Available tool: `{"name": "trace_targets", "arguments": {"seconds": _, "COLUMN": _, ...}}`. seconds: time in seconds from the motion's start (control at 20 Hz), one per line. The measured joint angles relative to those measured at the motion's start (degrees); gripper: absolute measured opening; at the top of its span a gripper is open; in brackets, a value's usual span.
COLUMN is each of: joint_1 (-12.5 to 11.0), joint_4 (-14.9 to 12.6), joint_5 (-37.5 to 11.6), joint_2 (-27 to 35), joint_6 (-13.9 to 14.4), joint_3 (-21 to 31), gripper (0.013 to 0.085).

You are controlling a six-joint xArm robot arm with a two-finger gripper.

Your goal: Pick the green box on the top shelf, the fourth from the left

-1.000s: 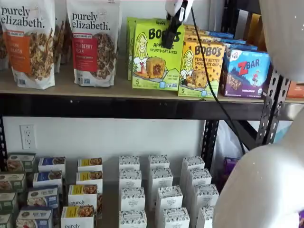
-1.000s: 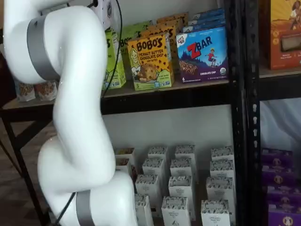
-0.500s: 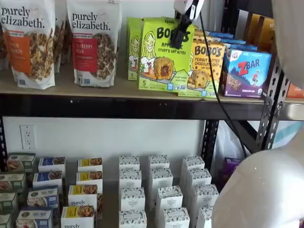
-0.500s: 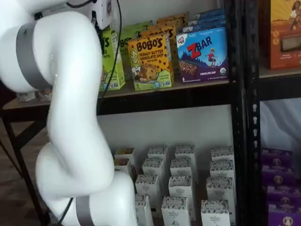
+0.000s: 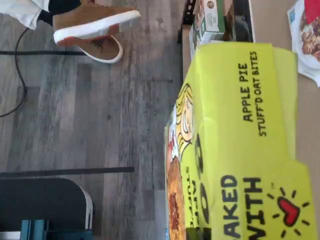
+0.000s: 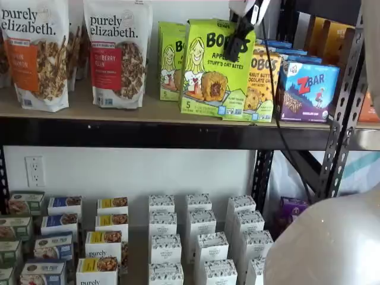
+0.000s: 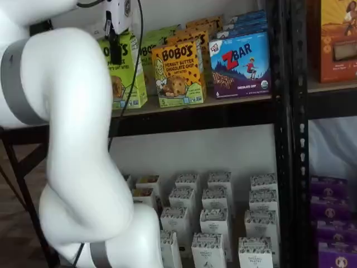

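The green box (image 6: 215,68), a lime Bobo's Apple Pie carton, stands upright at the front edge of the top shelf (image 6: 119,113), forward of its row. My gripper (image 6: 236,48) comes down from above, its black fingers closed on the box's upper part. In a shelf view the green box (image 7: 121,72) sits left of the orange-yellow Bobo's box (image 7: 177,72), with the gripper (image 7: 114,51) on its top; the white arm hides its left side. The wrist view shows the green box (image 5: 240,150) close up from above, with no fingers visible.
A second green box (image 6: 171,59) stands behind on the left. Granola bags (image 6: 116,53) stand further left, a ZBar box (image 6: 309,89) to the right. Small white cartons (image 6: 202,237) fill the lower level. The wrist view shows wood floor and a shoe (image 5: 95,22).
The green box has moved with the gripper, forward and to the right along the shelf, covering more of the orange-yellow box. The arm's elbow has swung lower and left.
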Motion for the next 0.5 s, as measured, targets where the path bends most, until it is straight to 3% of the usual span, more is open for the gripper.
{"name": "trace_targets", "arguments": {"seconds": 0.5, "joint_1": -0.19, "joint_4": -1.65, "joint_5": -3.89, "joint_2": -6.44, "joint_6": -1.07, "joint_3": 8.04, "gripper": 0.021}}
